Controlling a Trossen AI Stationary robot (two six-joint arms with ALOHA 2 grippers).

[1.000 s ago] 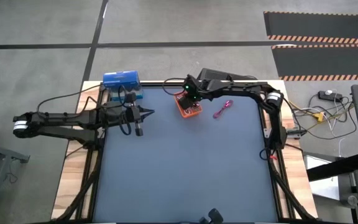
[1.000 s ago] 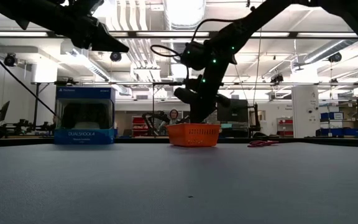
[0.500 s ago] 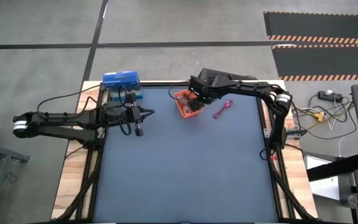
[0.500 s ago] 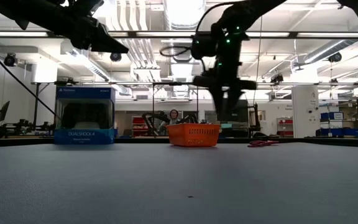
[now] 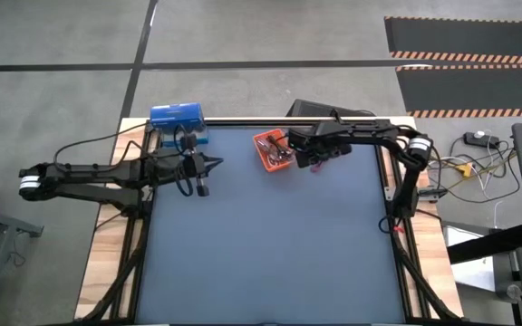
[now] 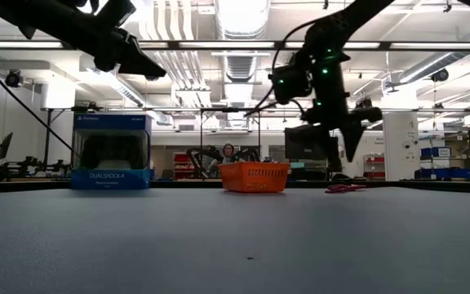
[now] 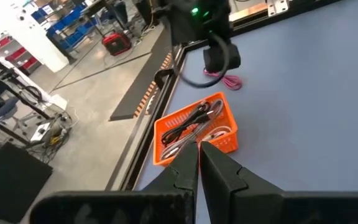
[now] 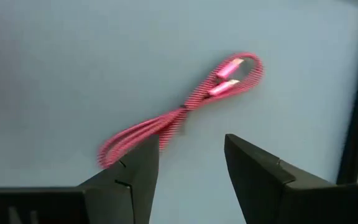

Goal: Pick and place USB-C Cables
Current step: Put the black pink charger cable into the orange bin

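Magenta-pink cable (image 8: 179, 115) lies mostly hidden under the right gripper (image 8: 188, 165), fingers spread, empty.

From above, the right gripper (image 5: 314, 161) covers most of the magenta-pink cable (image 5: 334, 150), so only a sliver shows near the worktop's (image 5: 270, 254) far edge. The cables in the orange tray (image 5: 263, 141) are too small there to tell apart. In the low view the tray's wall (image 6: 254, 177) hides its contents, and the pink cable (image 6: 345, 189) is a thin smear. In the right wrist view the same cable (image 8: 179, 115) is blurred.
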